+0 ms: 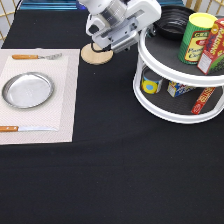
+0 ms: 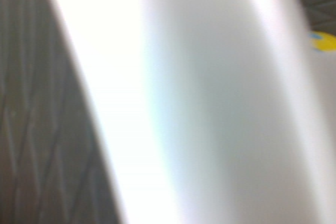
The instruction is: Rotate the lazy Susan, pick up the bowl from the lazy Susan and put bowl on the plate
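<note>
The black bowl [image 1: 176,21] sits at the back of the lazy Susan's [image 1: 165,67] top tier, at the exterior view's top right. My gripper [image 1: 149,26] reaches in from the top centre and is at the bowl's left rim, just over the turntable's left edge. The silver plate [image 1: 27,90] lies bare on a pale placemat [image 1: 65,100] at the left. The wrist view is filled by a white surface [image 2: 195,115] seen from very close, with dark mat [image 2: 30,125] beside it.
A green can [image 1: 197,37] and a red box [image 1: 212,45] stand on the top tier to the right of the bowl. A small can, a blue box and a red packet [image 1: 202,100] are on the lower tier. A wooden coaster [image 1: 95,56], a fork [image 1: 35,56] and a knife [image 1: 25,128] lie nearby.
</note>
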